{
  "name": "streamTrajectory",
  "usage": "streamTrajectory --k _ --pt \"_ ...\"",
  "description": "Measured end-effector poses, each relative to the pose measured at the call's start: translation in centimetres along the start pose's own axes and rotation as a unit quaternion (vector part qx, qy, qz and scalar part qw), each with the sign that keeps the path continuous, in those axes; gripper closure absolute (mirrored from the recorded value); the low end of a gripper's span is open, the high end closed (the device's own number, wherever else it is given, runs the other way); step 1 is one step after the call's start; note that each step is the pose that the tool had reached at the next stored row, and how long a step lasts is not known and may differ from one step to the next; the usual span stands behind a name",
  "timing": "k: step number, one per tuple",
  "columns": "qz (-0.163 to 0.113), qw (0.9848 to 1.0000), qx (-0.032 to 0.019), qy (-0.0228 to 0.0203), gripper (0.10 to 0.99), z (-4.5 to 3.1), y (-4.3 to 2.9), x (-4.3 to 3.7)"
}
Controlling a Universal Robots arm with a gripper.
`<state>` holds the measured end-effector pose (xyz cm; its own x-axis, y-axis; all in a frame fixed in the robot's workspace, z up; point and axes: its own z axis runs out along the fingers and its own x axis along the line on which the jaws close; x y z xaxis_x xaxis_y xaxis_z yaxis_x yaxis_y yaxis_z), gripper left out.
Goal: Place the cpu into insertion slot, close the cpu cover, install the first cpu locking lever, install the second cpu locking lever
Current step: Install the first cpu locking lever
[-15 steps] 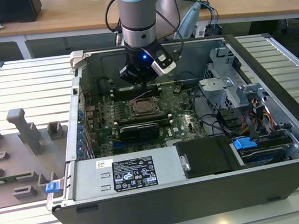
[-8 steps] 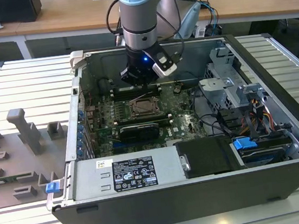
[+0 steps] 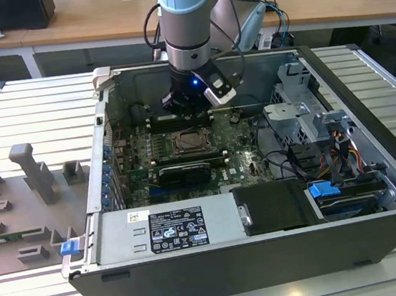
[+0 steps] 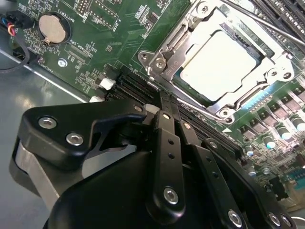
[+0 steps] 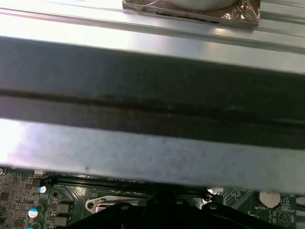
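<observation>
The open computer case is seen lying on the slatted table, with the green motherboard inside. The insertion slot lies mid-board; in the second wrist view the cpu is seated in it, framed by the lowered cpu cover. The pincer is pressed together, empty, just beside the socket. A lever should probably be pushed down slowly and hooked fully under its catch.

In the second wrist view, the gripper linkage hides the board below it from you; the cpu cover is cut off at the edge.
</observation>
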<state>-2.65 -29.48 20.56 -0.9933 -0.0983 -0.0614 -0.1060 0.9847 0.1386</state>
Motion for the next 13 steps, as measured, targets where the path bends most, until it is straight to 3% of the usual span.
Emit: streamTrajectory --k 13 --pt "0.000 1.0000 0.0091 0.0010 0.980 0.46 -0.08 -0.07"
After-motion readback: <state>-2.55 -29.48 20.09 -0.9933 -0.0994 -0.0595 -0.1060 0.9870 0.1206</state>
